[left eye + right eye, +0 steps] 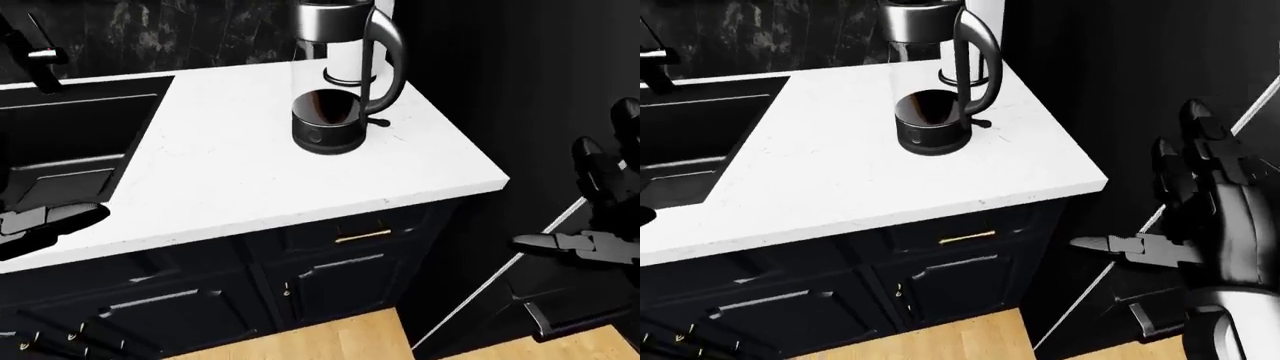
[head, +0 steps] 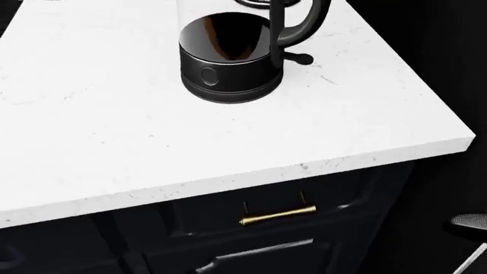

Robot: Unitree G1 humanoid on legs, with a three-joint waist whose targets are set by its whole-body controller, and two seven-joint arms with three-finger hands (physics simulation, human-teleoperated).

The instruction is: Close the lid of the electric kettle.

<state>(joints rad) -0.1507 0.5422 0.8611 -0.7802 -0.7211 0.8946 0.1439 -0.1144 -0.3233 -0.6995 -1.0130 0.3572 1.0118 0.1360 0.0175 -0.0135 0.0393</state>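
Left-eye view: one kettle (image 1: pixel 338 82) is seen standing upright on the white bench (image 1: pixel 220 172), near the bench's right edge and toward the top of the view. Its long axis runs vertically. A black base with a small button facing the camera, a clear glass body with a dark bottom, a metal band at the top and one black loop handle (image 1: pixel 388 64) on its right side are shown; the handle points toward the view's right. The lid is cut off by the top edge, so whether it is up or down cannot be told. One dark sink (image 1: pixel 70 150) is set into the bench at the left. Below the bench, dark cabinets are seen, with one brass drawer pull (image 2: pixel 278 216) in the head view. The right hand (image 1: pixel 1200 217) is held off the bench's right edge, well apart from the kettle, fingers spread and clamped on nothing. Part of the left hand (image 1: pixel 45 221) is seen at the left edge over the sink; whether its fingers are apart cannot be told.
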